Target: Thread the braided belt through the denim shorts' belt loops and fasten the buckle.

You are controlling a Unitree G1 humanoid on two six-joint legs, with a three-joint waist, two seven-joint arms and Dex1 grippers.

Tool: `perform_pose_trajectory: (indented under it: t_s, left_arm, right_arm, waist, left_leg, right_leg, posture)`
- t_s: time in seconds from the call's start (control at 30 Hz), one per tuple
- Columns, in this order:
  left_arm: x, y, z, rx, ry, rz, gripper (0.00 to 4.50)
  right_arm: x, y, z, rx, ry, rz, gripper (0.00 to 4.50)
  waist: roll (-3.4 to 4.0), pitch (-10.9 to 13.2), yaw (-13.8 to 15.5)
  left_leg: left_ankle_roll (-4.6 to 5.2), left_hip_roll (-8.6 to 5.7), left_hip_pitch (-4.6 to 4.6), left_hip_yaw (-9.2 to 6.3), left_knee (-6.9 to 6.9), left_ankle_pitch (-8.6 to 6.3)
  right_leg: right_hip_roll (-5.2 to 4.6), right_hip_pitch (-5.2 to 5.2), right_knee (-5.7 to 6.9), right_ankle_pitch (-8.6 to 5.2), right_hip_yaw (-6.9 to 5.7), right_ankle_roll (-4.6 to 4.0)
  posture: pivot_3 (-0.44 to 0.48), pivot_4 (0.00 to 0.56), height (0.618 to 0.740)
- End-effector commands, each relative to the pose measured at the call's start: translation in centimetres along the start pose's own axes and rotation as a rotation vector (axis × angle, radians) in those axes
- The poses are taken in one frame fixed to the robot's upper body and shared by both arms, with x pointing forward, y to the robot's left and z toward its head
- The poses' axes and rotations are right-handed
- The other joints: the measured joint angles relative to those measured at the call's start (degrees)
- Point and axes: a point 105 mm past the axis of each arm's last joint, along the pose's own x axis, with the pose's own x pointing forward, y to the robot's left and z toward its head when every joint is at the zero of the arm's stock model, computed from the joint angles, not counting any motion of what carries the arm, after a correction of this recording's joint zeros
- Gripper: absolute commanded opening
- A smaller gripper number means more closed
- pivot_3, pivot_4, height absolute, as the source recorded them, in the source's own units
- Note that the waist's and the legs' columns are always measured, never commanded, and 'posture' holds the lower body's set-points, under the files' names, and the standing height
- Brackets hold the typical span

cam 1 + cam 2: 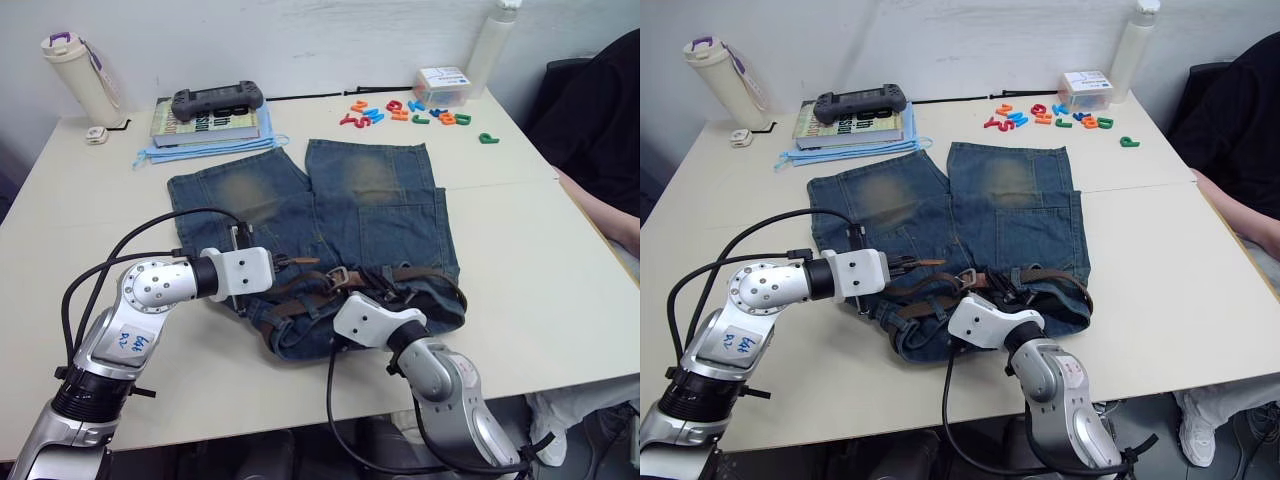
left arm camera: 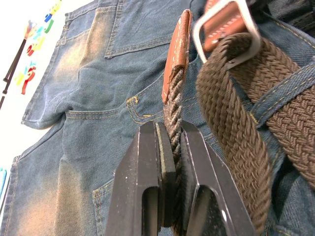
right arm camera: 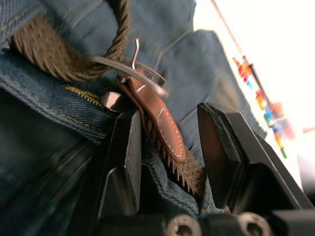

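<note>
The denim shorts [image 1: 330, 210] lie flat on the table, waistband toward me, with the braided belt [image 1: 300, 305] running through the belt loops [image 2: 290, 83]. In the left wrist view my left gripper [image 2: 170, 132] is shut on the woven strap just behind its tan leather tip [image 2: 177, 49]. That tip points at the silver buckle [image 2: 226, 29]. My right gripper [image 3: 170, 128] is open, its fingers [image 3: 128, 147] either side of the tan leather piece that carries the buckle [image 3: 133, 73]. Both grippers sit close together at the middle of the waistband [image 1: 310, 285].
At the back left a book [image 1: 215, 125] carries a black game controller [image 1: 218, 100] and lies on blue sheets. A cream bottle [image 1: 75, 75] stands further left. Coloured letters [image 1: 410, 112], a clear box [image 1: 440, 85] and a white bottle [image 1: 490, 45] stand back right. A person's arm [image 1: 600, 215] rests at the right edge.
</note>
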Motion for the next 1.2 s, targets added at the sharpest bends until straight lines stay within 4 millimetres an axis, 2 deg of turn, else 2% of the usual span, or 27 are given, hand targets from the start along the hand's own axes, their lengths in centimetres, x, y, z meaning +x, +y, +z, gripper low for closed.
perform_pose_trajectory:
  t_s: [0.03,0.1,0.17,0.37,0.53,0.9,1.2]
  left_arm:
    - [-0.5,0.4,0.8,0.026,-0.017,0.016,0.0]
    - [-0.5,0.4,0.8,0.026,-0.019,0.016,0.0]
    - [-0.4,0.4,0.8,0.026,-0.019,0.016,0.0]
    - [-0.3,0.2,0.9,0.03,-0.023,0.001,0.0]
    - [0.3,0.0,0.9,0.039,-0.021,-0.014,0.0]
    - [1.1,0.3,1.4,0.053,-0.029,0.0,0.0]
    - [2.9,-0.8,1.8,0.129,-0.03,-0.024,0.0]
  right_arm:
    - [-0.1,-0.5,-0.9,0.012,0.052,-0.014,1.45]
    - [-0.1,-0.5,-0.9,0.018,0.057,-0.012,0.89]
    - [0.0,-0.5,-0.8,0.021,0.053,-0.014,0.07]
    - [0.0,-1.3,-0.1,0.003,0.016,-0.055,0.07]
    - [-0.1,-2.2,3.2,-0.141,-0.16,-0.095,0.07]
    - [-0.1,-1.6,3.2,-0.175,-0.17,-0.071,0.07]
    - [0.0,-1.3,3.1,-0.163,-0.171,-0.059,0.07]
  waist:
    - [0.0,0.0,-0.1]
    - [0.0,0.0,-0.28]
    - [0.0,0.0,-0.42]
    - [0.0,0.0,-0.51]
    - [0.0,0.0,-0.58]
    - [0.0,0.0,-0.65]
    - [0.0,0.0,-0.62]
  left_leg:
    - [0.0,0.0,0.0,0.0,0.0,0.0]
    - [0.0,0.01,0.0,0.0,-0.01,0.0]
    - [0.0,0.0,0.0,0.0,-0.01,0.0]
    - [0.0,0.0,0.0,-0.01,-0.02,0.0]
    - [0.0,-0.01,0.0,0.0,-0.01,0.0]
    - [-0.03,0.02,0.0,0.04,-0.01,0.01]
    - [-0.03,0.01,0.0,0.04,0.0,0.02]
  right_leg:
    - [0.0,0.0,0.01,0.0,0.0,0.0]
    - [0.0,-0.01,0.01,0.0,0.0,0.0]
    - [0.0,-0.01,0.0,0.0,0.0,0.0]
    - [-0.01,-0.01,0.0,0.0,0.0,0.0]
    - [-0.01,-0.02,0.0,0.0,0.0,0.0]
    - [0.02,-0.07,0.07,-0.02,0.01,-0.03]
    - [0.02,-0.08,0.1,-0.03,0.02,-0.06]
  posture:
    - [0.0,0.15,0.73]
    - [0.0,0.15,0.73]
    - [0.0,0.15,0.73]
    - [0.0,0.15,0.73]
    - [0.0,0.15,0.73]
    - [0.0,0.15,0.73]
    - [0.0,0.15,0.73]
